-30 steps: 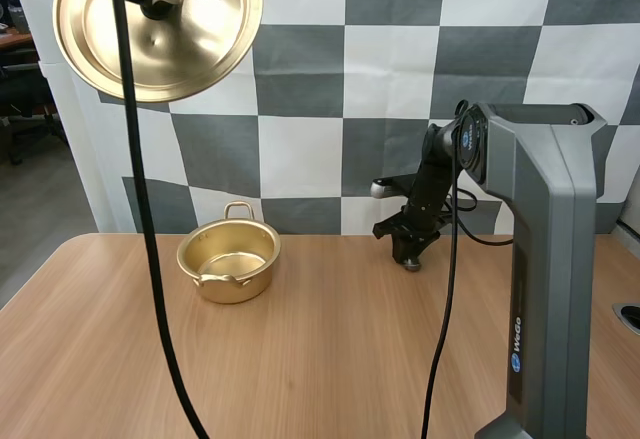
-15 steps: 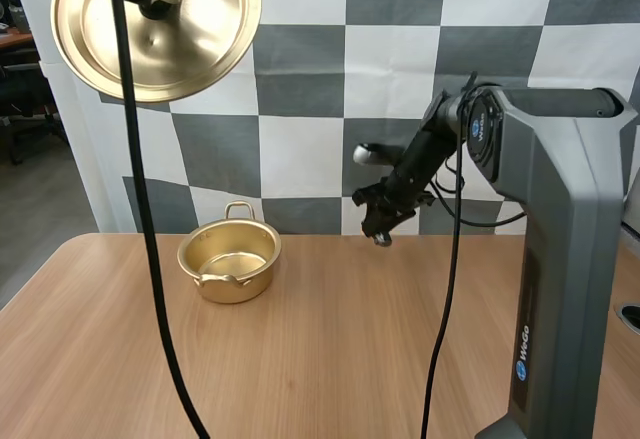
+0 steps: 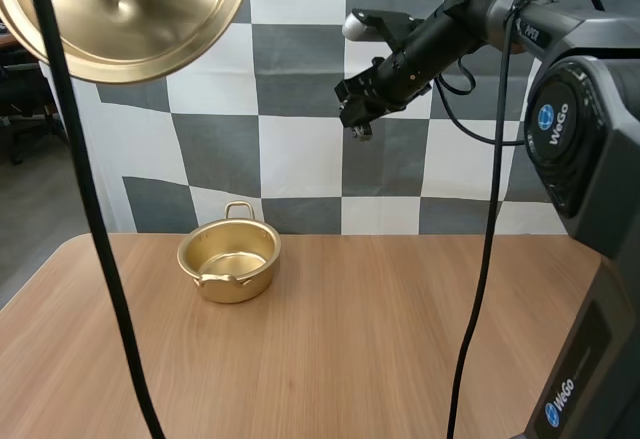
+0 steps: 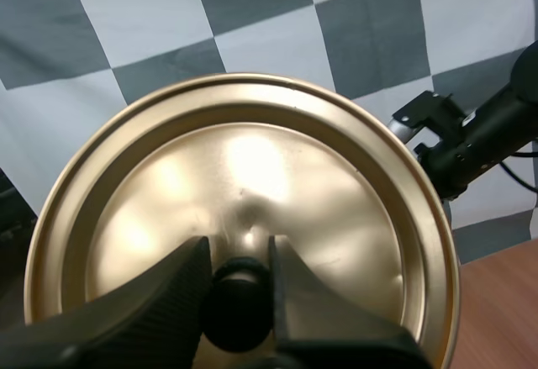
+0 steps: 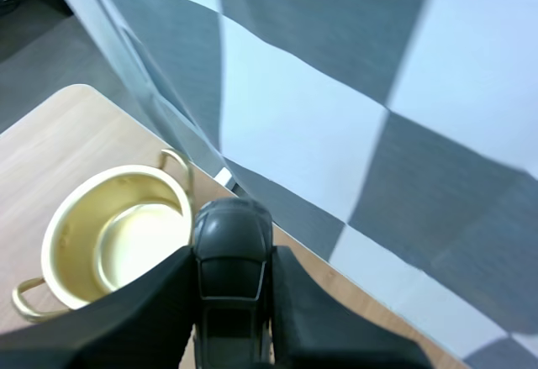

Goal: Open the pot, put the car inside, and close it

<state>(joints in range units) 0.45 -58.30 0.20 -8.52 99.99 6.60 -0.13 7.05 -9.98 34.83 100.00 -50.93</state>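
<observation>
The golden pot (image 3: pixel 229 260) stands open on the wooden table (image 3: pixel 330 349), left of centre, also seen in the right wrist view (image 5: pixel 118 239) below the gripper. Its golden lid (image 3: pixel 120 14) hangs high at the upper left, and my left gripper (image 4: pixel 238 289) is shut on the lid's black knob (image 4: pixel 238 302). My right gripper (image 3: pixel 356 117) is raised high above the table, right of the pot, shut on a small dark grey toy car (image 5: pixel 232 276). In the high view the car is just a small dark bit at the fingertips.
The right arm's grey base column (image 3: pixel 590 259) fills the right side of the high view. Bare table stretches in front of and right of the pot. The right arm (image 4: pixel 479 134) appears beyond the lid's edge in the left wrist view.
My right gripper has risen from near the table behind the pot's right to high in the air, moving left with the car. The lid has shifted slightly up and left.
</observation>
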